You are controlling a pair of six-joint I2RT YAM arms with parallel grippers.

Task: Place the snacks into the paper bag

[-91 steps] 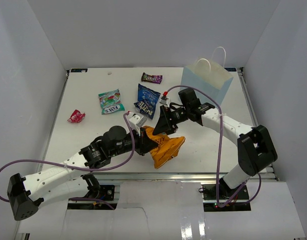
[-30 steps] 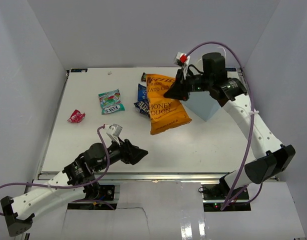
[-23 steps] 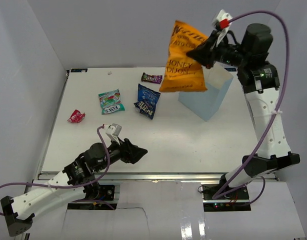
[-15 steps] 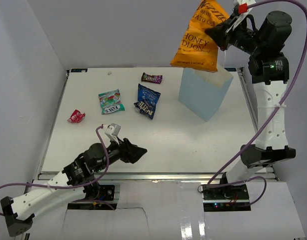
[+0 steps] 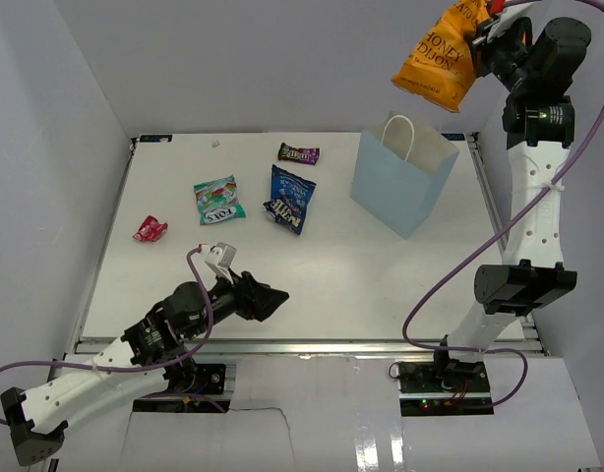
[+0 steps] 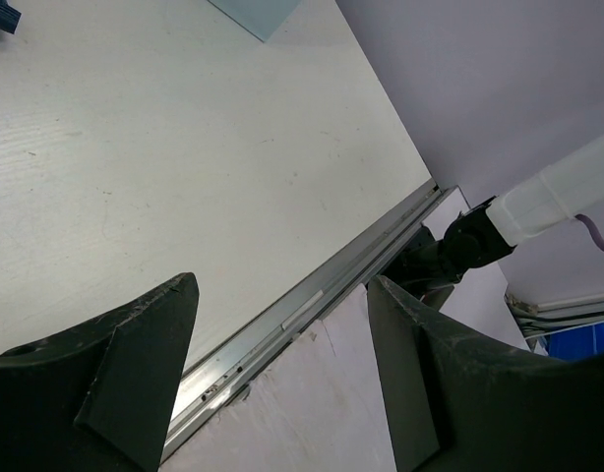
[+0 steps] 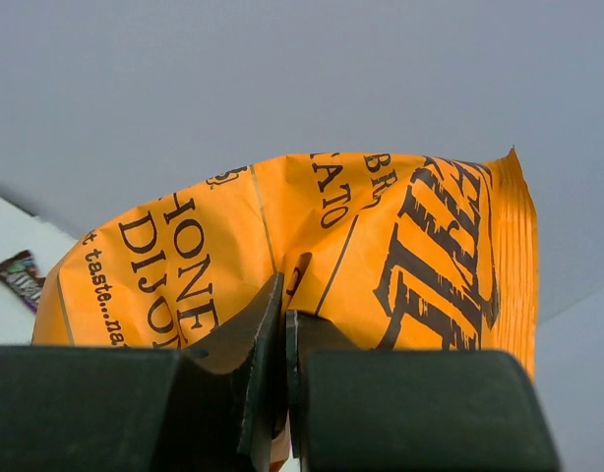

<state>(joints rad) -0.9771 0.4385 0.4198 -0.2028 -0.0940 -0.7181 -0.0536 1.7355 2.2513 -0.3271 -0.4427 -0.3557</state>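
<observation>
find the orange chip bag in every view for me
Top external: the orange chip bag is at the upper right, pinched by the right tool and raised higher than the light blue paper bag.
Left wrist: not in it.
Right wrist: it fills the middle, clamped in the shut tool.
Shared landmark: dark purple candy pack, upper middle in top external, left edge in right wrist.

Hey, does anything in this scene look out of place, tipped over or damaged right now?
Nothing looks spilled or torn. The only odd sight is the orange chip bag, hanging tilted in the air, pinched by the right fingers, well above the upright light blue paper bag and not yet in it.
</observation>
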